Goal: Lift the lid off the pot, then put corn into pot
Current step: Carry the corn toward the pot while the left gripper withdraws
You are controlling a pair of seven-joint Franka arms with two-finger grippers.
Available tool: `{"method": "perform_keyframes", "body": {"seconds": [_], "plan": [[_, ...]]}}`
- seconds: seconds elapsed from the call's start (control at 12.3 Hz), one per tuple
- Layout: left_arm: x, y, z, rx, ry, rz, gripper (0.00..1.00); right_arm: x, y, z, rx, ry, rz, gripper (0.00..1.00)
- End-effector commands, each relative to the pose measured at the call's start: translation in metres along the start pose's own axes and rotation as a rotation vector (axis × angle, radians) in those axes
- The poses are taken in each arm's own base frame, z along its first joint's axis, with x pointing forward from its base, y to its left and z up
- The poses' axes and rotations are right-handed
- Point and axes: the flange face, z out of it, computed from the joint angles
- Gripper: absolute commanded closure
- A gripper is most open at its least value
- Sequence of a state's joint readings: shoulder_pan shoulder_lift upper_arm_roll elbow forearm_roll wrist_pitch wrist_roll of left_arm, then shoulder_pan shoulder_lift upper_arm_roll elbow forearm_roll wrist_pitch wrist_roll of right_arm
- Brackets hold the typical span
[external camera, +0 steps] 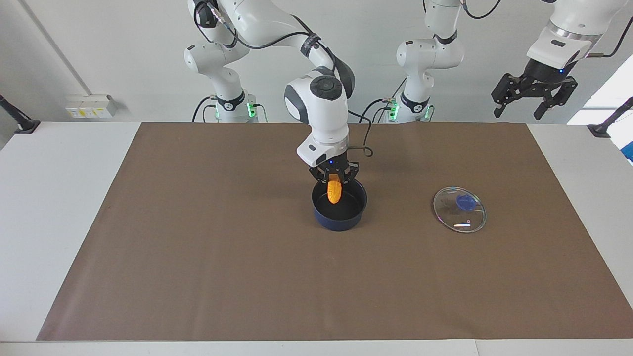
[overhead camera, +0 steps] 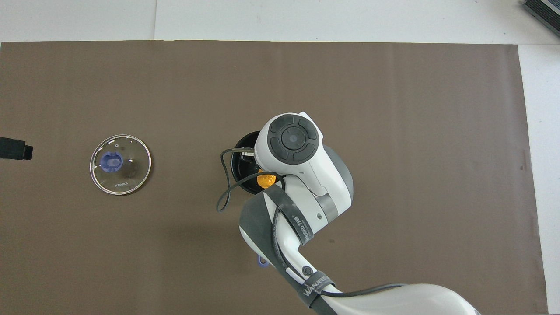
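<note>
The right gripper (external camera: 335,176) grips the small yellow-orange corn cob (external camera: 334,192) over the dark blue saucepan (external camera: 339,213). The clear glass lid (external camera: 459,209) lies apart on the brown-covered desk (external camera: 198,257). The left gripper (external camera: 535,96), spread wide, waits raised.

Both arms are glossy white with rounded shells and dark grey bands at the joints. The right arm (external camera: 321,106) ends in a wrist capped by a round dark grey disc with raised button segments. A black cable (overhead camera: 227,192) loops loosely off that wrist. A grey strap with white lettering wraps the forearm. Small green lights glow at the two bases (external camera: 232,106). The grippers are black with linked fingers, and a tiny blue light shows above each.
</note>
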State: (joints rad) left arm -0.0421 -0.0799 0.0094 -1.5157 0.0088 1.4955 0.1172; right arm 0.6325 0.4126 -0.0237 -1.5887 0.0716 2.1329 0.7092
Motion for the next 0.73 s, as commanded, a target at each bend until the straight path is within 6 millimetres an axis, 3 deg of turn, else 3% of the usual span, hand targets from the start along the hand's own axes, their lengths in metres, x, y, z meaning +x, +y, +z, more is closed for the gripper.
{"method": "perform_keyframes", "body": {"seconds": [0.0, 0.16, 0.32, 0.65], "plan": [[0.002, 0.000, -0.011, 0.007, -0.008, 0.014, 0.00, 0.007, -0.003, 0.026, 0.012, -0.012, 0.023, 1.00], [0.003, 0.000, -0.012, 0.006, -0.007, 0.013, 0.00, 0.008, -0.006, 0.039, 0.025, 0.001, 0.020, 1.00], [0.003, 0.001, -0.012, 0.005, -0.006, 0.015, 0.00, -0.003, -0.017, 0.051, 0.022, -0.008, 0.004, 1.00], [0.000, 0.002, -0.020, 0.002, 0.022, 0.012, 0.00, -0.011, -0.007, 0.071, 0.005, -0.024, -0.009, 1.00]]}}
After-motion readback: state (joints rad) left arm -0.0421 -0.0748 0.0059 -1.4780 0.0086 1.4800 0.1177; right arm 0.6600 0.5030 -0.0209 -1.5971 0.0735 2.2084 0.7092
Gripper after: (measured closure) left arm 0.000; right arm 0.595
